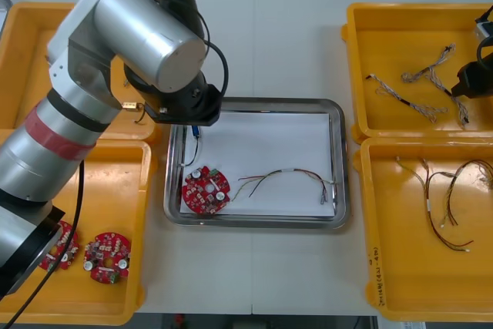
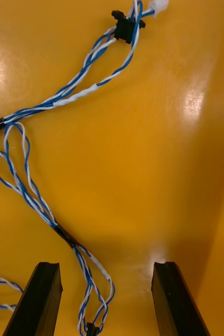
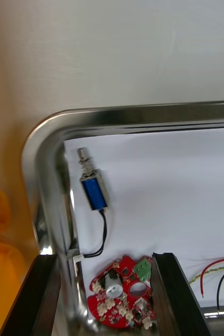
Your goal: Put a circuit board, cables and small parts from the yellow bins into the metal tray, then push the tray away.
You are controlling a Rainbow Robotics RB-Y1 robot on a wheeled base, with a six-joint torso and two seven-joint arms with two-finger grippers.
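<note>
The table (image 1: 293,44) bears four yellow bins (image 1: 400,36) and a metal tray (image 1: 340,159).

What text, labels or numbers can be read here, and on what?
None can be read.
Rim of the near right bin: a line of dark print, too small to read.
The board in the tray: any print too small to read.
The blue small part: no marking seen.
The left gripper over the tray, the right gripper over the far right bin: jaws plain black.

Red circuit board (image 1: 206,190) on the shiny tray's (image 1: 269,102) white inside; twisted blue-and-white cable (image 2: 75,94) in a yellow bin (image 1: 408,44).
</note>
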